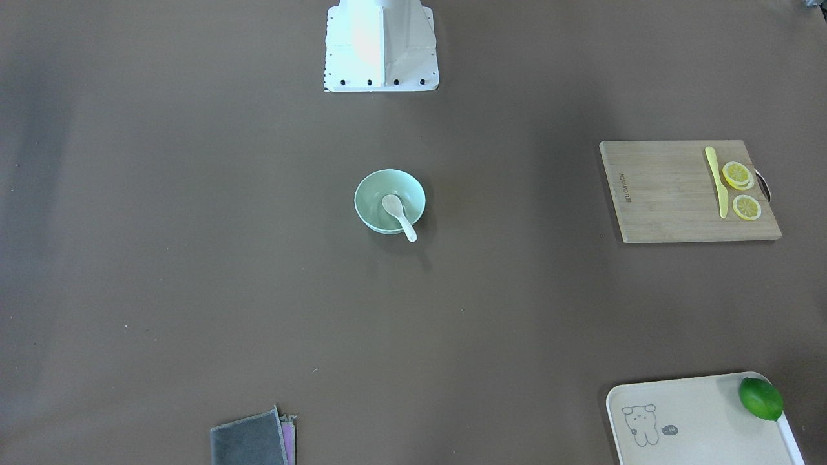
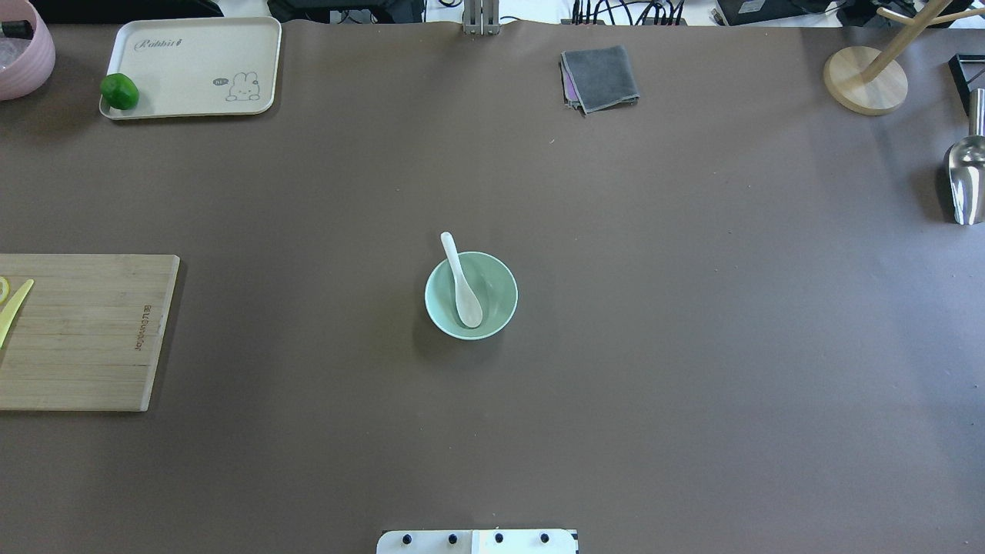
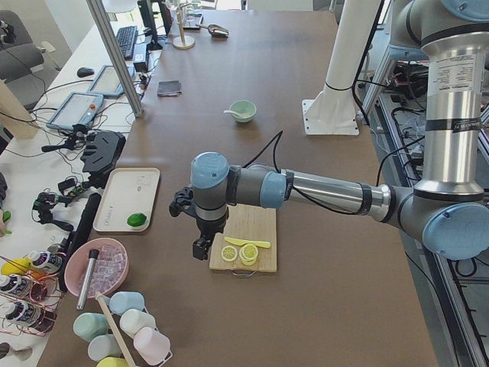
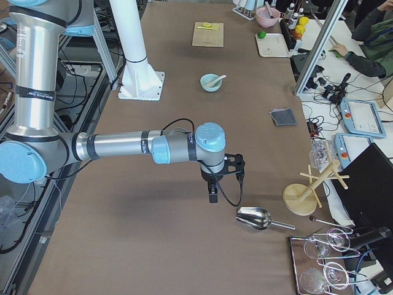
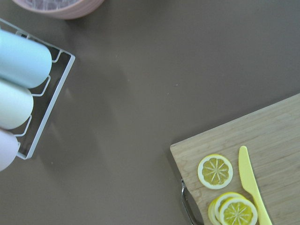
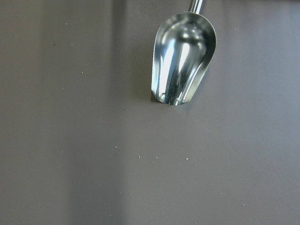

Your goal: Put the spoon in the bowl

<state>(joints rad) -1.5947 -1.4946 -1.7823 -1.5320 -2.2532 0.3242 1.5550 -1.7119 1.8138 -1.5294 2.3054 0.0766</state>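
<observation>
The white spoon (image 1: pixel 398 216) rests in the pale mint-green bowl (image 1: pixel 368 194) at the table's middle. Its scoop lies inside and its handle leans out over the rim. Both also show in the overhead view: the spoon (image 2: pixel 462 285) and the bowl (image 2: pixel 500 286). My left gripper (image 3: pixel 200 248) hangs far off over the corner of the cutting board, seen only in the exterior left view. My right gripper (image 4: pixel 212 196) hangs near a metal scoop, seen only in the exterior right view. I cannot tell whether either is open or shut.
A wooden cutting board (image 1: pixel 672 194) carries a yellow knife (image 1: pixel 716 181) and lemon slices (image 1: pixel 736 174). A tray (image 1: pixel 698 420) holds a lime (image 1: pixel 760 398). A grey cloth (image 1: pixel 249 442), a metal scoop (image 2: pixel 966 181) and a wooden stand (image 2: pixel 866 81) sit near the edges.
</observation>
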